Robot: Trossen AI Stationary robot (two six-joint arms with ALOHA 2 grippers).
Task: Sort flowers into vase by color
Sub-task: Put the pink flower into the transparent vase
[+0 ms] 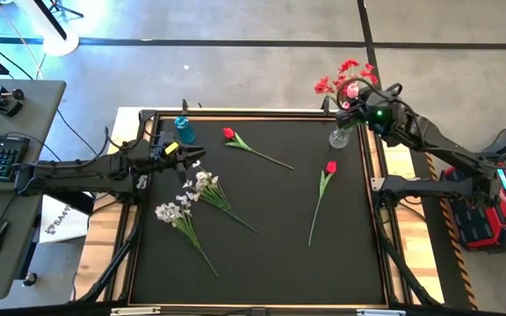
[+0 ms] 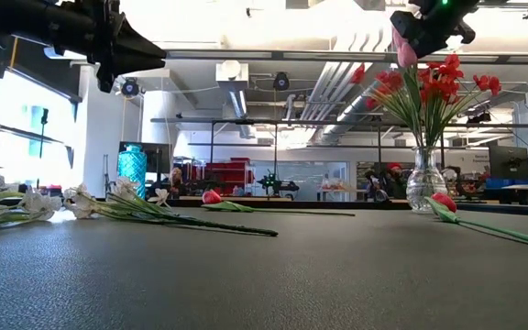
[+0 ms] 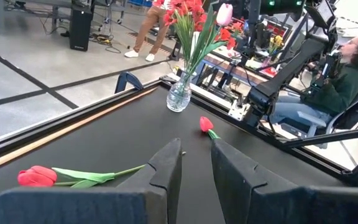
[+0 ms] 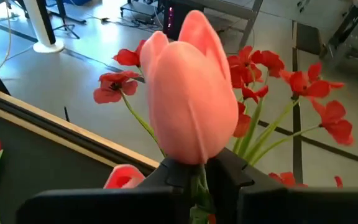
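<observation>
- The right gripper (image 1: 356,104) sits at the upper right of the high view, above the glass vase (image 1: 339,137) that stands at the far right edge of the black mat (image 1: 262,237).
- In the right wrist view its two dark fingers (image 4: 169,177) are closed on a pink tulip (image 4: 190,106), gripping just under the bloom, which fills the middle of that frame.
- Red sprays (image 1: 345,77) already stand in the vase; in the low view they fan out above the vase (image 2: 425,181) at the right, with the right gripper (image 2: 426,32) and the pink bloom at the top right of that frame.
- The left gripper (image 1: 191,159) hovers over the upper left part of the mat in the high view, next to a blue object (image 1: 184,130).
- In the left wrist view its fingers (image 3: 166,168) stand slightly apart with nothing between them.
- A red bud (image 1: 228,133) on a long green stem lies on the mat at upper centre of the high view.
- A second red bud (image 1: 330,167) lies right of centre, its stem running down toward the bottom of the frame.
- Two white blossom sprays lie on the left half of the mat: one (image 1: 202,184) just below the left gripper, the other (image 1: 172,212) lower and further left.
- A seated person (image 3: 340,78) in a dark green top shows at the right edge of the left wrist view, beyond the table.
</observation>
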